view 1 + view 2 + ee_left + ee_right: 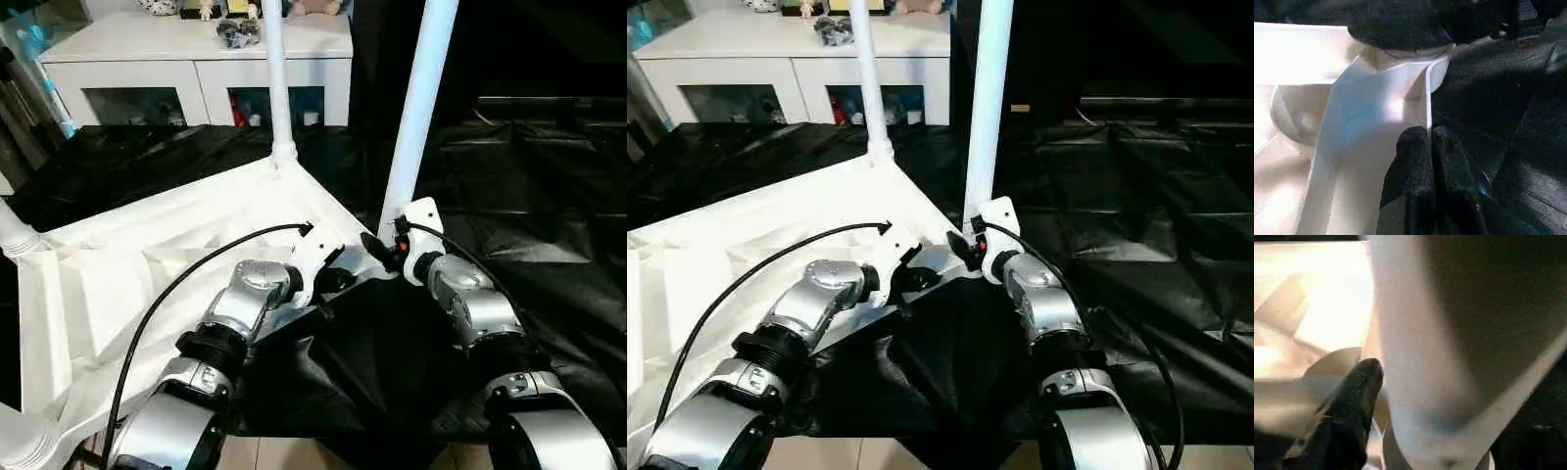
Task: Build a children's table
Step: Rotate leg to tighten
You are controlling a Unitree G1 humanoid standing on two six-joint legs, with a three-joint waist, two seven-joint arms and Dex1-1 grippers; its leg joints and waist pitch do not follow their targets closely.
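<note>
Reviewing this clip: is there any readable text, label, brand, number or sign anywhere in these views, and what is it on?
None can be read.
Tabletop, upside down with ribs showing: no lettering visible.
Two upright legs: plain white, no marks.
Small items on the white cabinet behind: too small to tell whether they carry any text.
Forearm casings and black cloth: no legible marks.

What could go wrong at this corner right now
The right end effector sits low against the near leg, so a sideways nudge could tilt or loosen it in its socket. The left end effector is shut at the tabletop rim; pushing there might slide the tabletop on the black cloth.
</note>
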